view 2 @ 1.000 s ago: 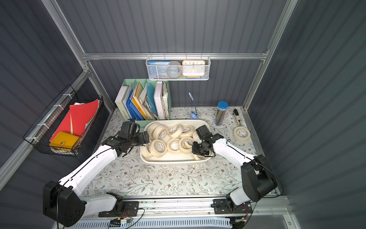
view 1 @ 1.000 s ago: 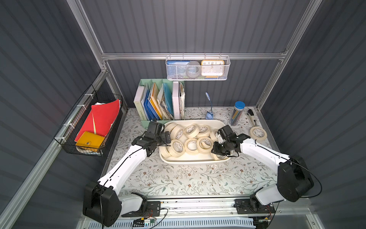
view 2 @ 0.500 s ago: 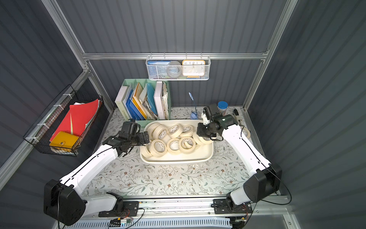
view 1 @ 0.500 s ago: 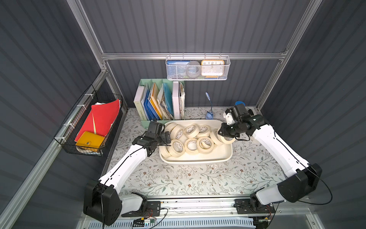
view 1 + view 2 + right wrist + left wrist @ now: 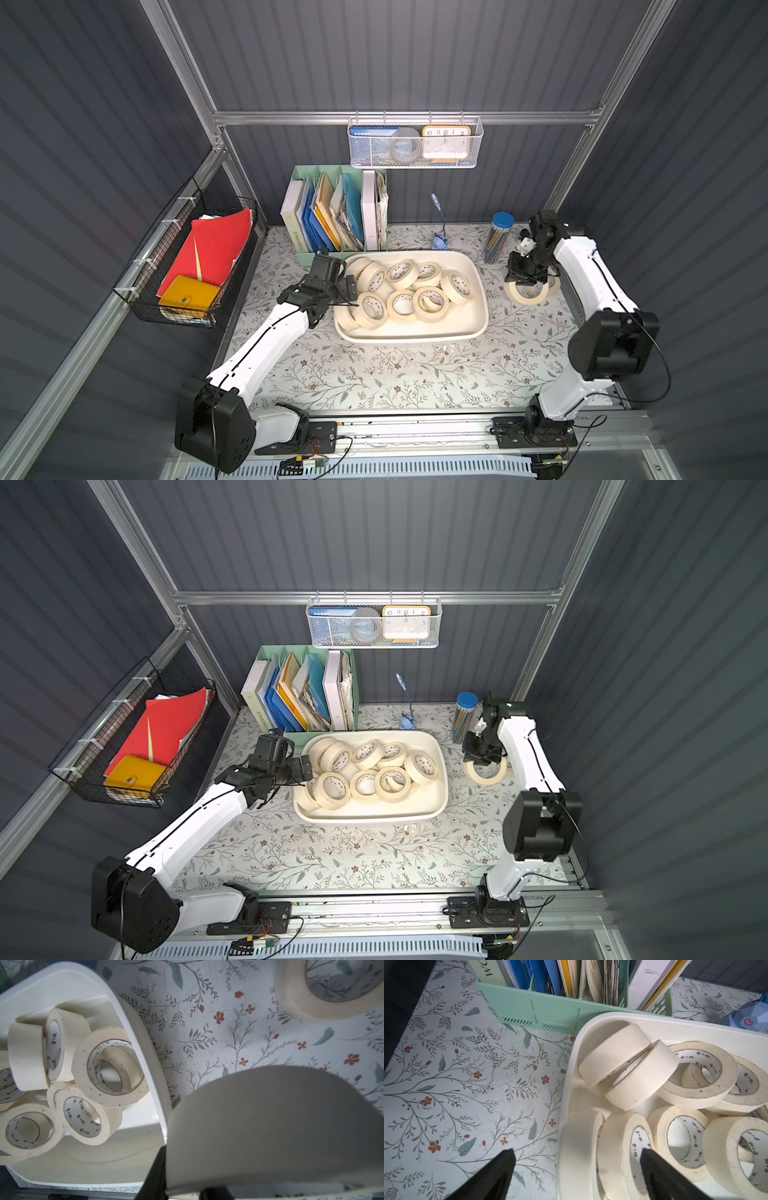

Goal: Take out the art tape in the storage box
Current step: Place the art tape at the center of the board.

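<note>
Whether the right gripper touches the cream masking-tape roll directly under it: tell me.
Touching. The right wrist view shows the right gripper shut on the cream masking-tape roll, a black finger pressed against its side.

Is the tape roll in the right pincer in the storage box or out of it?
Out. The right pincer grips the roll beyond the storage box rim, over the floral tabletop.
</note>
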Available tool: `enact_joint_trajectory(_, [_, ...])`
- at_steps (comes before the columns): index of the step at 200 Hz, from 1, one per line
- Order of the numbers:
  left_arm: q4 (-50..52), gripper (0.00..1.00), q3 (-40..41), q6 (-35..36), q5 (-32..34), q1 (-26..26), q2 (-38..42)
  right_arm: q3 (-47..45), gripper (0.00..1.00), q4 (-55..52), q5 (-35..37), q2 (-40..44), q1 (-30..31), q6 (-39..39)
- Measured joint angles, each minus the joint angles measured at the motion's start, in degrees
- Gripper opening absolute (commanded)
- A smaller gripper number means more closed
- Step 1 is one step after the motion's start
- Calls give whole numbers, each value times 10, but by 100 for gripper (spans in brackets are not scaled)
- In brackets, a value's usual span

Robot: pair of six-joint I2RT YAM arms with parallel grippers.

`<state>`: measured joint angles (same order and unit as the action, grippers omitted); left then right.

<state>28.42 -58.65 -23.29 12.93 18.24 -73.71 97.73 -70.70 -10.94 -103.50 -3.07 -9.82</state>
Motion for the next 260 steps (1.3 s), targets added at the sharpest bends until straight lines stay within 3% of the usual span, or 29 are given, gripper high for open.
enact_joint_trajectory(67, [5,100,11,0,20,0,32,131,0,-35,5,-176,-2,18])
enact_joint_trajectory(180, [5,100,23,0,24,0,35,154,0,12,37,-276,-2,20])
enact_joint_trajectory(231, [5,100,23,0,26,0,35,211,0,10,50,-310,-2,24])
enact_joint_trajectory(260, [5,100,23,0,25,0,35,210,26,15,49,-310,-2,31])
